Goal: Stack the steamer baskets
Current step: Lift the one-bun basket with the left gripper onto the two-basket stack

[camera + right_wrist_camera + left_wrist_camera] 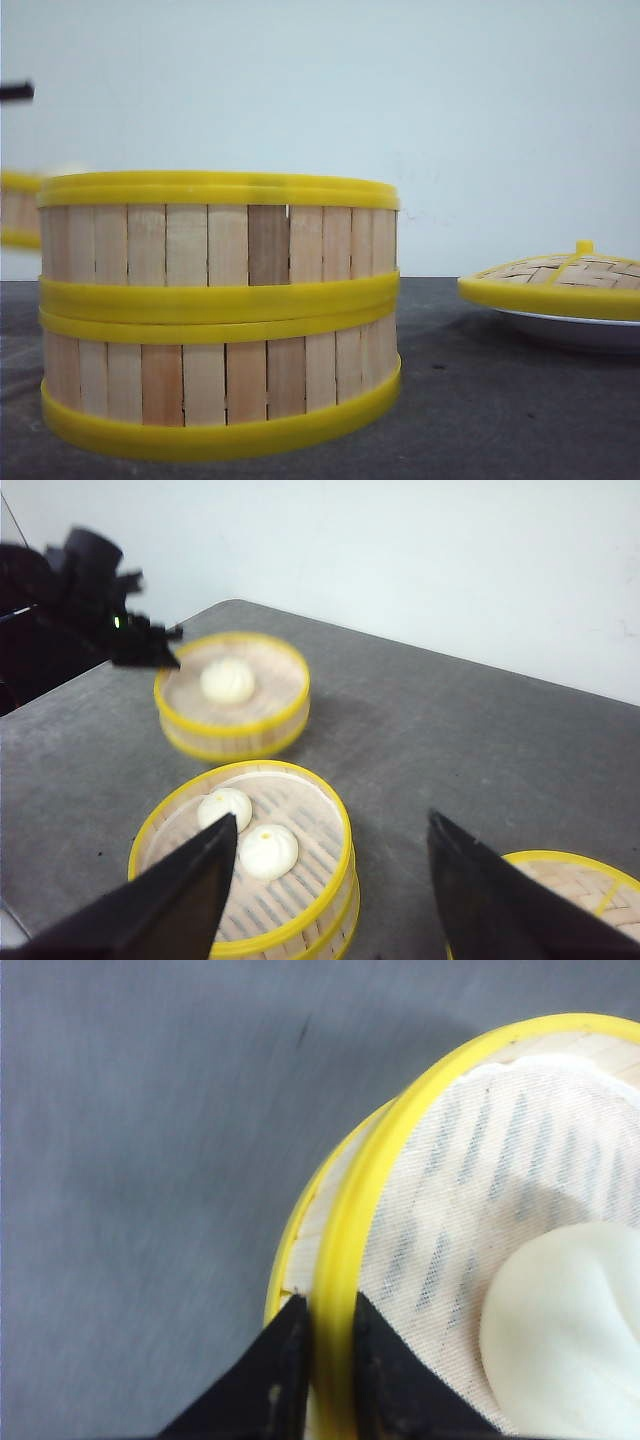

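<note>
stacked pair (220, 310): nearest the front camera, two round shallow steamer baskets one on the other, vertical pale wood slats, glossy yellow plastic rims, one darker slat in the upper wall. Right wrist view shows two white pleated buns (250, 830) on the slatted floor of the top one.
table (480, 400): dark grey, matte, faintly scuffed.
lid (560, 278): at 3 o'clock of the stack, shallow domed woven disc, yellow rim and small knob, resting on a white plate (575, 330).
third basket (232, 695): well apart from the stack, toward 10 o'clock behind it; only its edge shows in the front view. Cloth liner with faint grey stripes, one round white bun (570, 1330) inside.
left gripper (325, 1360): black wedge fingers clenched on the third basket's yellow rim, one finger outside the wall, one inside.
right gripper (330, 880): black tapered fingers spread wide, grasping nothing, above the stack and the lid.
</note>
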`<state>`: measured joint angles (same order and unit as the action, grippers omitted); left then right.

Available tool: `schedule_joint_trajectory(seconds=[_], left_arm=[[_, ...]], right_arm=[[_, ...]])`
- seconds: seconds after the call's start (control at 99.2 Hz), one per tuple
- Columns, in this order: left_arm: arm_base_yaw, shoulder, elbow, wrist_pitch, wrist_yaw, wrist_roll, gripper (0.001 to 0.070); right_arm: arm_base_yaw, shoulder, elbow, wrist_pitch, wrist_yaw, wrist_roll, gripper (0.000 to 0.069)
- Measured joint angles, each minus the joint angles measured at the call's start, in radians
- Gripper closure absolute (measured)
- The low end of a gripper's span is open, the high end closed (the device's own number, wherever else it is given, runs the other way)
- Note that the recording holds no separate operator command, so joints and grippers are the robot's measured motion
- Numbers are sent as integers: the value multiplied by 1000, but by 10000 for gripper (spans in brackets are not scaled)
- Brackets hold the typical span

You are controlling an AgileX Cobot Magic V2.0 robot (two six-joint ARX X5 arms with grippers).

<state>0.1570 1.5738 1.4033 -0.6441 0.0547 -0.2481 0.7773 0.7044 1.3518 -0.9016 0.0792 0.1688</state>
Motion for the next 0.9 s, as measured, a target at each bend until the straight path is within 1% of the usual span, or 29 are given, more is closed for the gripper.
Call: schedule_joint_trajectory(seconds=[0.06, 0.192, 0.282, 0.353, 0.605, 0.716, 0.796, 0.897], left_arm=[[0, -19, 57, -30, 40, 0, 680], [-7, -89, 149, -80, 153, 8, 680], [-26, -161, 168, -123, 205, 22, 680], [-47, -222, 168, -175, 230, 39, 680], [-162, -386, 168, -352, 234, 127, 680], [-215, -414, 168, -407, 233, 149, 680], [-242, -414, 167, -446, 232, 160, 680], [-274, -414, 135, -451, 229, 167, 680]], right_arm=[[0, 0, 0, 0, 0, 2, 319], [0, 0, 0, 0, 0, 4, 319], [0, 0, 0, 0, 0, 4, 319], [0, 0, 0, 1, 1, 4, 319], [0, 0, 0, 28, 26, 4, 319], [0, 0, 0, 39, 26, 4, 319], [0, 0, 0, 40, 26, 4, 319], [0, 0, 0, 40, 26, 3, 319]])
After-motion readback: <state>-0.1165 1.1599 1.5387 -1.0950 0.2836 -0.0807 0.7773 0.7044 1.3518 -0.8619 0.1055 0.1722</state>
